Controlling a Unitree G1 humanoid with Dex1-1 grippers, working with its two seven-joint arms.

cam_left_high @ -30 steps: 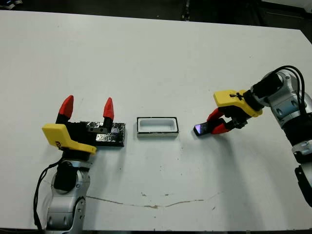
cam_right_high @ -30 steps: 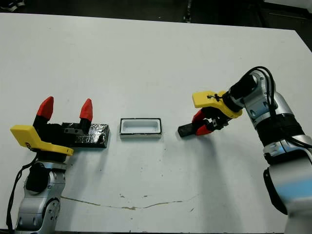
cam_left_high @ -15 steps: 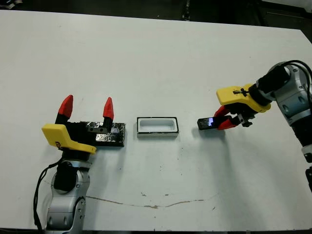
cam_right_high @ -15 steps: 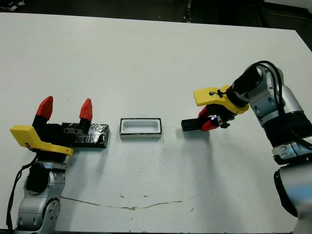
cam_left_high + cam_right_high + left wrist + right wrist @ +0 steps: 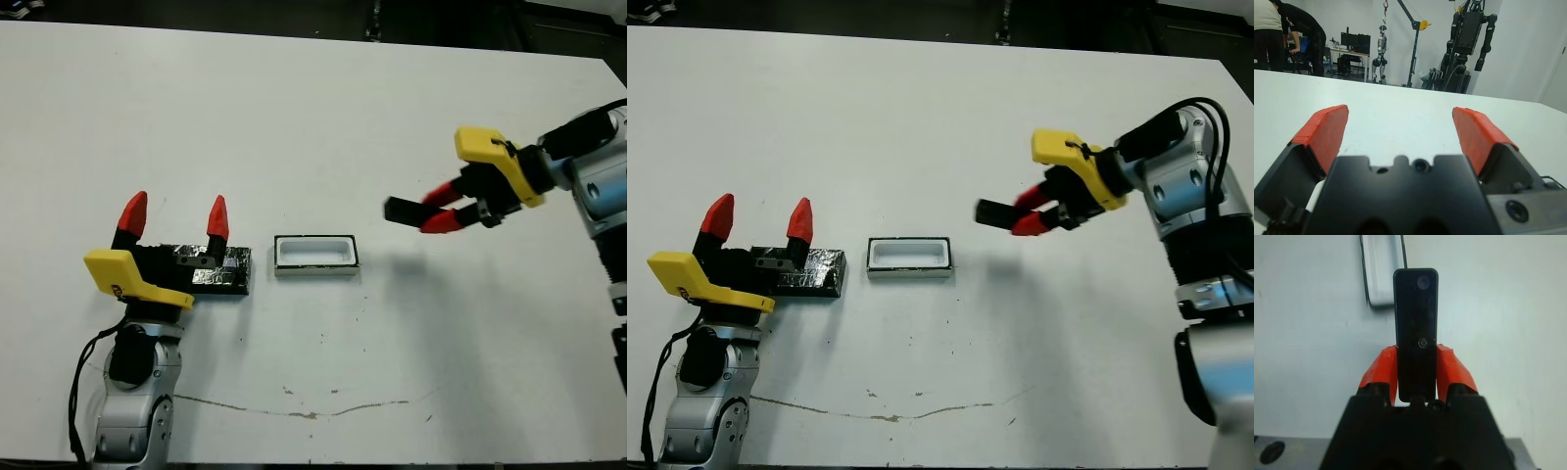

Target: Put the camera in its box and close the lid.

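Gripping the camera (image 5: pixel 402 209) between its two red fingers, the right claw (image 5: pixel 443 217) sits at the right of centre in the head view, lifted off the white tabletop (image 5: pixel 313 108), with a faint shadow on the surface below it. The camera pokes out leftward from the fingertips, toward the box (image 5: pixel 315 256), and is well apart from it. The box rests open and white-lined near the middle of the frame. Just to its left lies the lid (image 5: pixel 217 271), flat on the tabletop in the lower left part of the frame. The left claw (image 5: pixel 174 218) stands over the lid's left portion, its fingers spread wide apart and holding nothing. In the left wrist view a person (image 5: pixel 1283 29) stands far beyond the tabletop
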